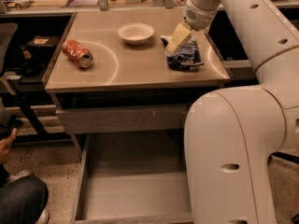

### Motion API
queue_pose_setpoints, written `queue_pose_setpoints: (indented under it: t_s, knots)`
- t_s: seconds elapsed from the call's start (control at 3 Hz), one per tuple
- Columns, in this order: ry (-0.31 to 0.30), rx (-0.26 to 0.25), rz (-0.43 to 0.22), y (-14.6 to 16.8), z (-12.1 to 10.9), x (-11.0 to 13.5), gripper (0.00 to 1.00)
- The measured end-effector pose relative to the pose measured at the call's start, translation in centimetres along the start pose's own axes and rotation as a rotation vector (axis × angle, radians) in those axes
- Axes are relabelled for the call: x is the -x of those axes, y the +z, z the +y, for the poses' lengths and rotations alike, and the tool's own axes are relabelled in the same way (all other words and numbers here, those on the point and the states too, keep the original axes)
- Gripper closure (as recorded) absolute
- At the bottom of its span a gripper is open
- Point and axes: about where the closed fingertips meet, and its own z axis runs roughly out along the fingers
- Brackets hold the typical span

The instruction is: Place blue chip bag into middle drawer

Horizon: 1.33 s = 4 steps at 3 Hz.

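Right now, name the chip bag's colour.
The chip bag is dark blue with white patches, camera view; the hand is at its left edge.

1 bowl (135, 33) | 1 can (77, 53) | 1 chip bag (188, 58) | 1 gripper (173, 46) seemingly on it

My gripper (172, 48) hangs over the table's (131, 71) right rear, just above the bag (188, 58). The bowl (135, 33) stands near on its left, apart from the bag. The can (77, 53) lies well off by the left edge, so the middle and front of the top are open between them. Below, the drawer (133, 192) is pulled out with a bare floor (my own arm (233, 148) covers its right side). A shut drawer front (121, 119) sits above its rear edge. A person's knee (21, 202) is near its left front corner.
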Motion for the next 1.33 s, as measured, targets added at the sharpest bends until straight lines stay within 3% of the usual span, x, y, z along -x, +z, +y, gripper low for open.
queue_pose_setpoints:
  t_s: [1.33]
  knots:
    - [0.041,-0.003,0.045,4.4,-1.8,0.2,0.0]
